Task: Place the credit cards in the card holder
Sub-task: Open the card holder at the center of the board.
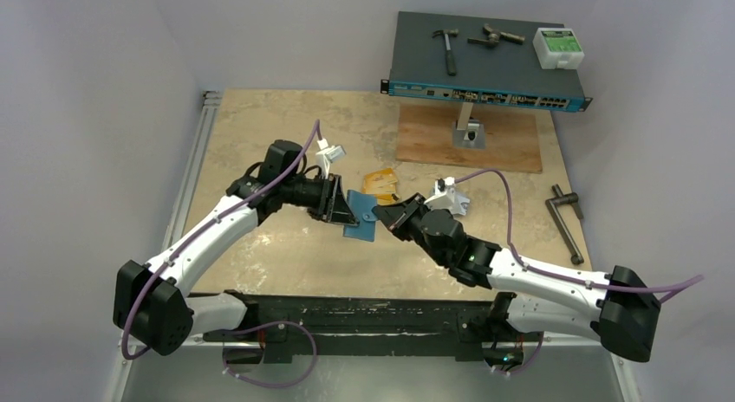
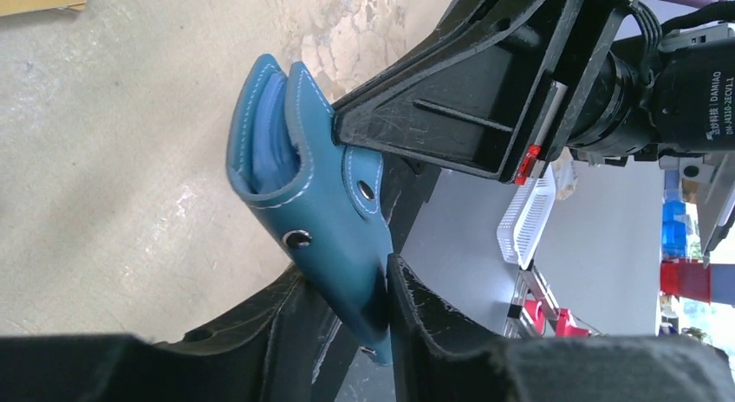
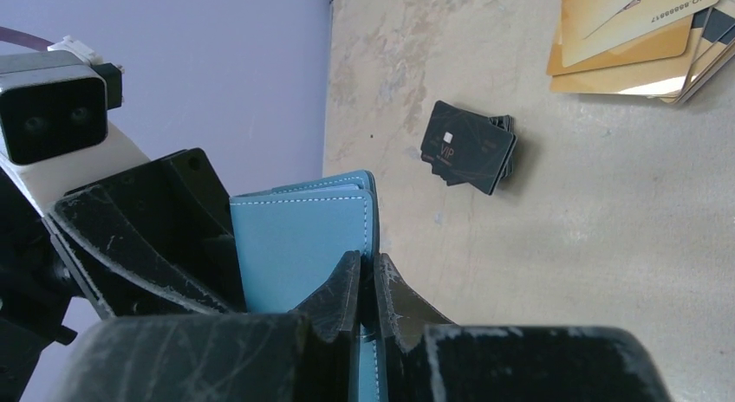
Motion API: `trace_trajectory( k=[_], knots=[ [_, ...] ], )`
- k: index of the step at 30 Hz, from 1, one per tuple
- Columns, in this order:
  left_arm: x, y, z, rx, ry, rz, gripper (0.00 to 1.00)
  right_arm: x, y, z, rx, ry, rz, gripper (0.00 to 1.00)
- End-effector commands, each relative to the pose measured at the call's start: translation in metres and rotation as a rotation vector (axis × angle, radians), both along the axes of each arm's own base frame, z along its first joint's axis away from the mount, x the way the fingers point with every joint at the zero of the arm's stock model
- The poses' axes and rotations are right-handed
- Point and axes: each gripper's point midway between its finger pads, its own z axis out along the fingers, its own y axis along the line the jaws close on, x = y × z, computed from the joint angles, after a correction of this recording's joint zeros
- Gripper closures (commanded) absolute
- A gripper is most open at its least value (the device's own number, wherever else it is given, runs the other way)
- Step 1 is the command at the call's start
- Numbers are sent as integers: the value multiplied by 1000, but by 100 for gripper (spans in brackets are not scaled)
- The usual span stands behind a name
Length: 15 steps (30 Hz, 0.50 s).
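Arms [image 1: 217,224] [image 1: 485,259] inward, both on card holder [image 1: 360,220]

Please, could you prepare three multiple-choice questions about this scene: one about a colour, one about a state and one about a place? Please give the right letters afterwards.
1. Which colour is the card holder?
A. red
B. teal-blue
C. black

2. How are the right fingers?
A. pinched on the edge of the card holder
B. wide open
C. shut with nothing between them

3. Where does the stack of black cards lie?
A. inside the card holder
B. between the right fingers
C. on the table, apart from the orange-gold cards

Right letters:
1 B: its stitched cover is teal-blue in all three views.
2 A: the right wrist view shows the two fingers closed on its edge.
3 C: the same view shows the stack flat on the table, with a gap to the orange-gold ones.
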Motion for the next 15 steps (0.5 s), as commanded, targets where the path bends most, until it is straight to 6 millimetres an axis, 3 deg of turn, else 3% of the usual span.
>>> trace_trajectory(
  k=[1, 5, 6, 9, 10, 11, 15],
  knots=[
    [0, -2, 21, -63, -67, -35, 73, -4, 7, 17, 72, -35, 32, 100],
    [3, 4, 19, -44, -81, -5, 83, -6, 7, 16, 53, -29, 39, 99],
    [6, 6, 19, -35, -89, 14, 87, -6, 6, 13, 31, -22, 43, 93],
    [19, 16, 16, 36, -120, 104, 94, -4, -2, 10, -68, -16, 25, 48],
    [24, 20, 16, 68, -135, 137, 96, -3, -7, 9, -116, -16, 12, 38],
    [28, 26, 13, 104, -142, 172, 99, -1, -13, 11, -153, -21, -8, 32],
    [38, 41, 7, 201, -144, 268, 100, -3, -17, 17, -297, -73, 13, 25]
  ],
)
